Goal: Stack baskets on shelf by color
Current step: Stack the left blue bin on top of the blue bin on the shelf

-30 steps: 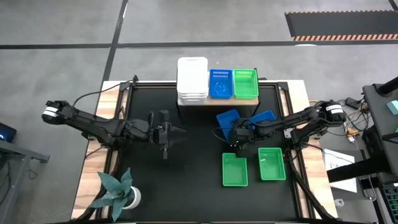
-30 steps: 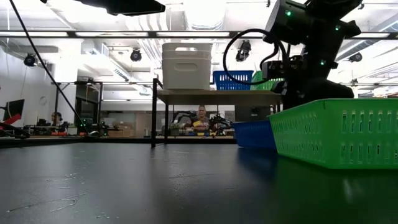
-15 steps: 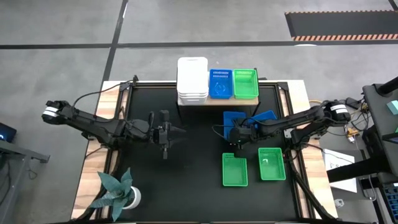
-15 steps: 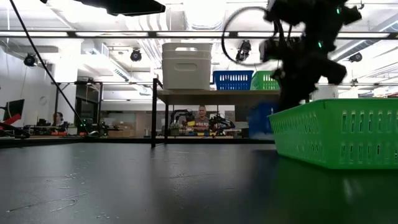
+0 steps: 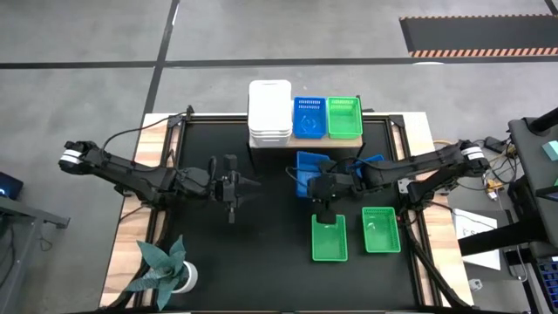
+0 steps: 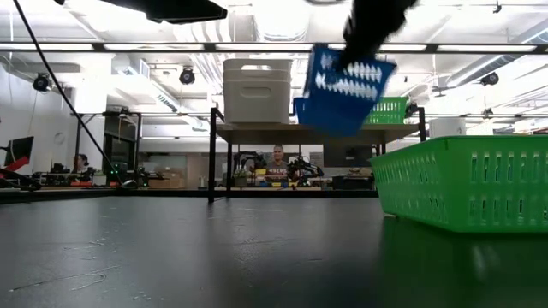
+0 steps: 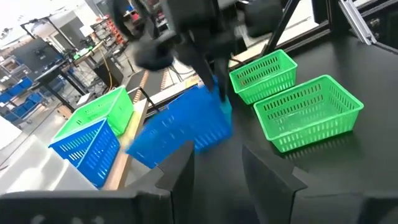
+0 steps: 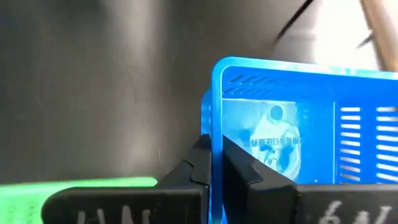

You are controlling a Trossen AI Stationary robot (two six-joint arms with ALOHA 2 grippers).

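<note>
No writing could be read; only a round label, blurred, showed on the bottom of the blue basket [image 8: 292, 134] carried by the right end effector [image 8: 214, 163], whose fingers pinched its end wall. In the low view this basket [image 6: 347, 81] hung tilted in the air in front of the shelf [image 6: 300, 131], and the high view placed it [image 5: 309, 167] just before the shelf [image 5: 347, 137].

On the shelf stood a stack of white baskets [image 5: 269, 111], one blue basket [image 5: 309, 117] and one green basket [image 5: 343, 116], all empty. Two green baskets [image 5: 329, 237] [image 5: 381, 228] lay side by side on the bench [image 5: 261, 253], also empty.

The left end effector [image 5: 233, 188] waited over the bench, left of centre, its fingers [image 7: 180, 177] spread and holding nothing. A potted plant [image 5: 166, 266] stood at the bench corner.
</note>
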